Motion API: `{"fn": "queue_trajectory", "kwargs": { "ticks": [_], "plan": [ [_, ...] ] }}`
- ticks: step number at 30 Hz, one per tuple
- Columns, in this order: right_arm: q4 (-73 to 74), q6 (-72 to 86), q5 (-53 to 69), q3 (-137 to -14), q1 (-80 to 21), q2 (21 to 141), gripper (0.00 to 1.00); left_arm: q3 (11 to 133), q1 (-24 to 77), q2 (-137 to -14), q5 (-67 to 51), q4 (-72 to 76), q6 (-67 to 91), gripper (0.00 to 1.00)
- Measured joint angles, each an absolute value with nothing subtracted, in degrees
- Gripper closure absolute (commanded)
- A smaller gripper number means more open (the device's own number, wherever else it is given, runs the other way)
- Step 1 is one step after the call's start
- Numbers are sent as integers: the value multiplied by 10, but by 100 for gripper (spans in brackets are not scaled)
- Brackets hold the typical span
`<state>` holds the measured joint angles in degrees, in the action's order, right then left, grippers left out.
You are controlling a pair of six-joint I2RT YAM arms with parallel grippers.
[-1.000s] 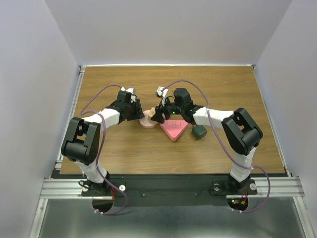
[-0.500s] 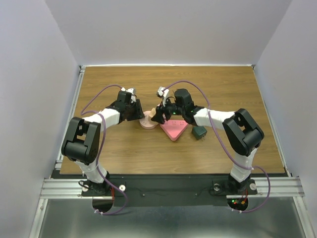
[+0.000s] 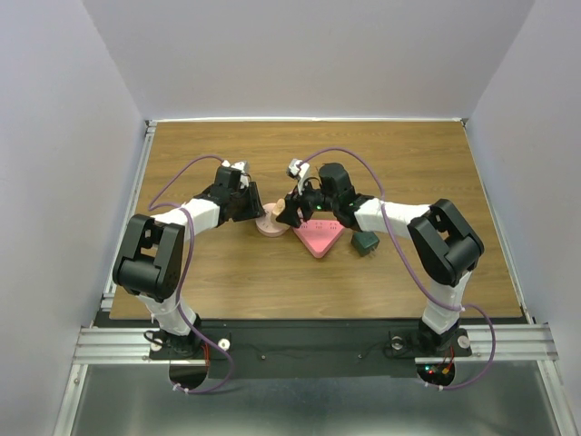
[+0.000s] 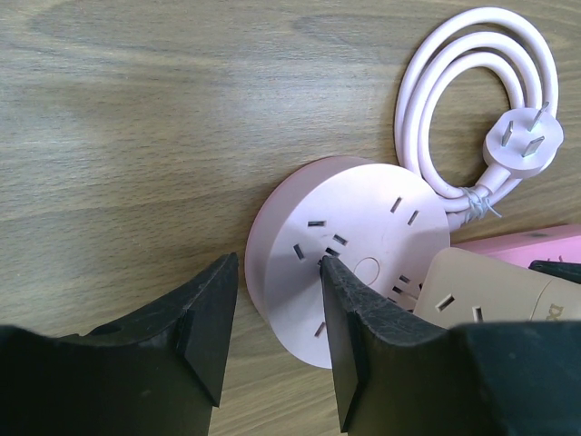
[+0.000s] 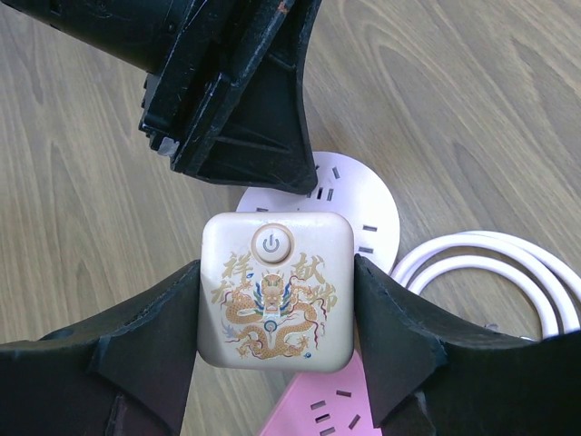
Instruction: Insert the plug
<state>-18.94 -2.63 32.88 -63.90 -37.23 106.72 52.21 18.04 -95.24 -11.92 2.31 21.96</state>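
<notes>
A round pink socket disc lies mid-table, its white cord coiled beside it. My right gripper is shut on a square beige plug with a dragon print and a power button. It holds the plug just over the disc's right side. The plug's prongs are hidden. My left gripper is open and straddles the disc's left rim. One of its fingers is over the disc's top face and the other is beside the disc, above the wood. The beige plug also shows in the left wrist view.
A pink triangular power strip lies right of the disc, under my right gripper. A dark green adapter sits further right. The cord's own three-pin plug rests on the wood. The left gripper's body is close beside the beige plug.
</notes>
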Motion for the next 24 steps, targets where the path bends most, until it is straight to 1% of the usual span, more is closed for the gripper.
{"fn": "queue_trajectory", "kwargs": {
  "ticks": [24],
  "plan": [
    [-201,-21,331,-640,-373,1075,100,522,183,-953,-120,23,220,49]
  ]
}}
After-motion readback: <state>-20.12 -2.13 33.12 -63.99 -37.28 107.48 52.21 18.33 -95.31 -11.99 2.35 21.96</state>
